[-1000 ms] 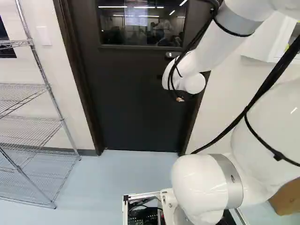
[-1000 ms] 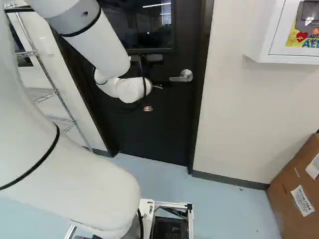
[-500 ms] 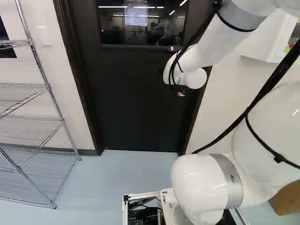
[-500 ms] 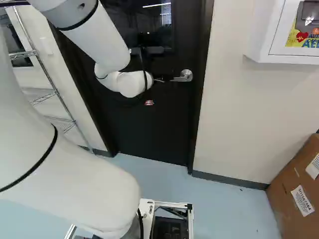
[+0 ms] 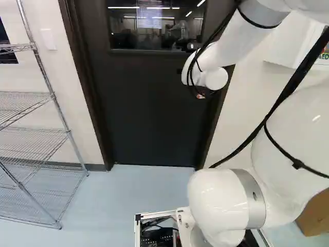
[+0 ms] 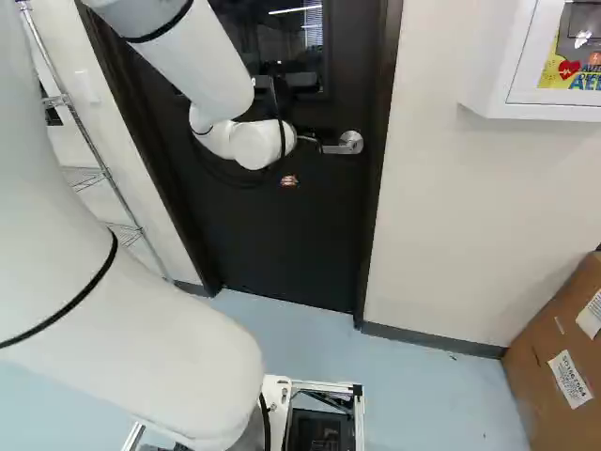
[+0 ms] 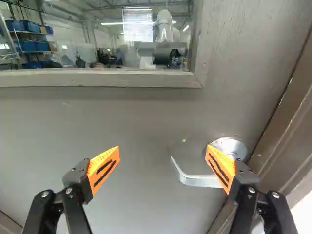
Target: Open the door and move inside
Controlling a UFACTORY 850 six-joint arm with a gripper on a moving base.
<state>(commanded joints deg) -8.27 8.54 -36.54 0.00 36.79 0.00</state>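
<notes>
The dark door point(image 5: 149, 113) is standing shut ahead, the arm point(image 6: 216, 85) is reaching toward it, the gripper point(image 6: 289, 180) is holding its fingers point(image 7: 79, 176) spread, and the silver handle point(image 7: 196, 180) is showing between them, partly behind one pad point(image 7: 220, 168).

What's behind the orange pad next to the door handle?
Behind the orange pad is part of the silver handle. In the wrist view, its bent tip and some of its round plate peek out, but the pad hides where they join.
</notes>
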